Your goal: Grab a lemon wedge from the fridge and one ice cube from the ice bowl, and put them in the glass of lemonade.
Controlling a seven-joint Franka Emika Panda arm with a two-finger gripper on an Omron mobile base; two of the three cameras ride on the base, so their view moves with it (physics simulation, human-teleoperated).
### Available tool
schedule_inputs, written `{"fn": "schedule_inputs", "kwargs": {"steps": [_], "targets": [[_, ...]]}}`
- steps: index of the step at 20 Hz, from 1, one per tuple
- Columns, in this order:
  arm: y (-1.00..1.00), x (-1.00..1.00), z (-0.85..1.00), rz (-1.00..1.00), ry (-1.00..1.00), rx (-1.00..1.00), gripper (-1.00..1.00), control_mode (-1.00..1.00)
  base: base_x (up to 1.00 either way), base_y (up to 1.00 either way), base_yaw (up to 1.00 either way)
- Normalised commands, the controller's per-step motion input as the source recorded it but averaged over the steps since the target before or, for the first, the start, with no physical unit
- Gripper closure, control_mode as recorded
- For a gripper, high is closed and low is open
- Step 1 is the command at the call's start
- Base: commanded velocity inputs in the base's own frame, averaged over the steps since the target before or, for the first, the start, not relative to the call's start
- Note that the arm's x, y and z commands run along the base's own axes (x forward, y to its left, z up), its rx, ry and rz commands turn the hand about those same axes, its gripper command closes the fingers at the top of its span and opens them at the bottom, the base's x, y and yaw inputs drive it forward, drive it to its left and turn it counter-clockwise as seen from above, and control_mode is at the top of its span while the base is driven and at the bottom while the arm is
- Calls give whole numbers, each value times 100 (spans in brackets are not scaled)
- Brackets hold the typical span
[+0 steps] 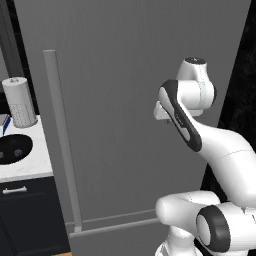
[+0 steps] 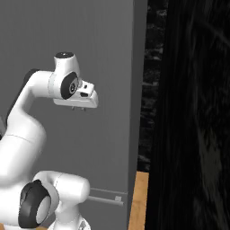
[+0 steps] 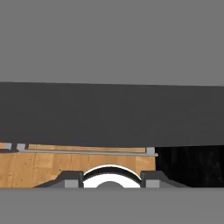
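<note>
The fridge [image 1: 125,60] [image 2: 103,40] stands shut, a tall grey door with a long vertical bar handle [image 1: 61,140] near its left edge. My gripper [image 2: 78,108] [image 3: 111,183] hangs in front of the door's right half, pointing down, apart from the handle; its fingertips [image 3: 72,183] are spread with nothing between them. On the white counter to the left lies the ice bowl [image 1: 11,149], round and glossy black, with two faint grey lumps inside. The lemon wedge is hidden behind the door. The glass of lemonade is out of view.
A paper towel roll [image 1: 20,102] stands on the counter [image 1: 35,165] behind the bowl. A horizontal bar [image 1: 115,225] [image 2: 105,197] [image 3: 83,151] crosses the fridge's lower part above the wooden floor [image 3: 39,168]. A black wall [image 2: 193,112] rises to the fridge's right.
</note>
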Motion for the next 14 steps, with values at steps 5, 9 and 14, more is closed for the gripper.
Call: {"fn": "schedule_inputs", "kwargs": {"steps": [5, 9, 14], "targets": [[-12, -56, -1, -6, -5, 5, -100, -100, 0, 0, 0], [-22, -100, -13, -14, -5, 18, -100, -100, 0, 0, 0], [-6, -43, -44, -15, 5, 9, -100, -100, 0, 0, 0]]}}
